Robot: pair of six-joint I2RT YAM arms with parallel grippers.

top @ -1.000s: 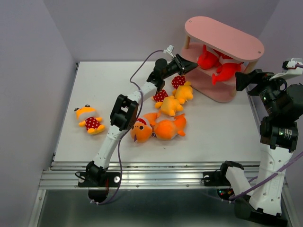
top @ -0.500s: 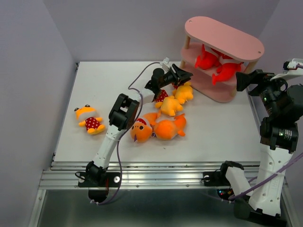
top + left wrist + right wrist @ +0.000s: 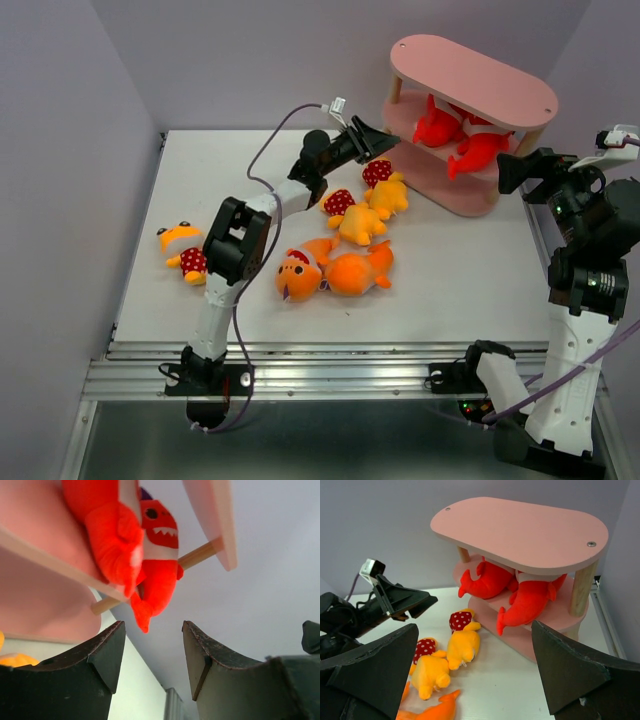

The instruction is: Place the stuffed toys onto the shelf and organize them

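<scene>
Just ahead of the left hand (image 3: 383,142), parted and empty, two red sharks (image 3: 440,128) lie on the middle board of the shelf (image 3: 470,78); the right hand (image 3: 512,171), spread wide and empty, hovers beside it.

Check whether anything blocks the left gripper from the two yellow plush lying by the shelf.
Nothing visible does. The left gripper hangs open and empty beside the shelf; the yellow plush and its twin lie uncovered on the table just nearer the arms.
</scene>
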